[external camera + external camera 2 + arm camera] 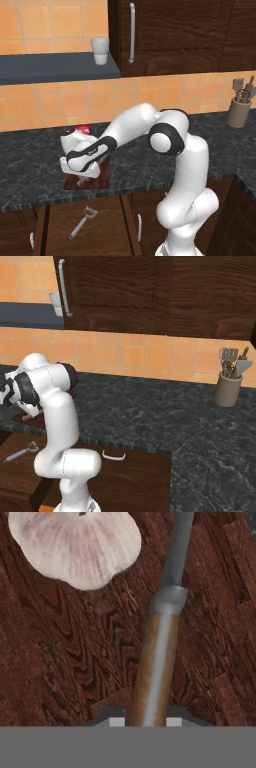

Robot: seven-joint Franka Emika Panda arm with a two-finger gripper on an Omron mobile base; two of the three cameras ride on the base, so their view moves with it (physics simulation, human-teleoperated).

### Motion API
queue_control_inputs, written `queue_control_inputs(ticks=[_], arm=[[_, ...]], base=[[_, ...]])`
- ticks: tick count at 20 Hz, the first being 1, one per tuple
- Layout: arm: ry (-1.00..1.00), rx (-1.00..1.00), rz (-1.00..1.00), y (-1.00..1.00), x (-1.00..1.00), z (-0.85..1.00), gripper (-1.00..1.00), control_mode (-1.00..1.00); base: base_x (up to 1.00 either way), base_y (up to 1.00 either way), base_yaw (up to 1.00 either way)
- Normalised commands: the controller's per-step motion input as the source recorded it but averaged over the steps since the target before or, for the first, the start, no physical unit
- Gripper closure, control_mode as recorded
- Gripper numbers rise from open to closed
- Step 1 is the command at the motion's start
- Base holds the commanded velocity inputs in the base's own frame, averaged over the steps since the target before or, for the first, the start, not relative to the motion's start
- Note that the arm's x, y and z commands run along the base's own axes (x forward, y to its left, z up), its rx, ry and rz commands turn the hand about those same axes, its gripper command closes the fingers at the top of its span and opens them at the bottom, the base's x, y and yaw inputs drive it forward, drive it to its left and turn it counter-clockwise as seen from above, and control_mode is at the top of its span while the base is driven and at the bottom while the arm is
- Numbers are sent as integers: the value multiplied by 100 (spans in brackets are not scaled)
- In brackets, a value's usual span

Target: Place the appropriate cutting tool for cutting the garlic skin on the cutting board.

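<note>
The knife point(159, 647) runs up the middle of the hand view, its light brown wooden handle low and its narrow grey blade pointing to the top. My gripper point(145, 722) is shut on the knife's handle, one dark fingertip on each side. Under it lies the dark reddish-brown cutting board point(60, 662), close below. The whitish-pink garlic point(75, 547) rests on the board beside the blade. In the left base view my gripper point(79, 171) hangs low over the cutting board point(95, 182) at the counter's front edge.
An all-grey peeler point(82, 222) lies below the counter edge, in front of the cabinet. A red packet point(84, 129) sits behind the board. A utensil holder point(239, 107) stands far right, and a white cup point(100, 50) rests on the shelf.
</note>
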Motion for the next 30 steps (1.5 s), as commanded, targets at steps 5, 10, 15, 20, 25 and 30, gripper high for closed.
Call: queue_control_inputs(ticks=[5,10,15,20,25,30], arm=[[0,0,6,-16,-5,1,-100,-100],[-3,0,9,-15,-37,30,-100,-100],[-18,3,8,-53,-83,44,-100,-100],[-14,9,8,-100,-76,69,-100,-100],[-1,3,19,-100,-91,69,-100,-100],[-11,0,26,-97,-100,43,-100,-100]], base=[[0,0,0],[0,0,0],[0,0,0],[0,0,0],[0,0,0],[0,0,0]])
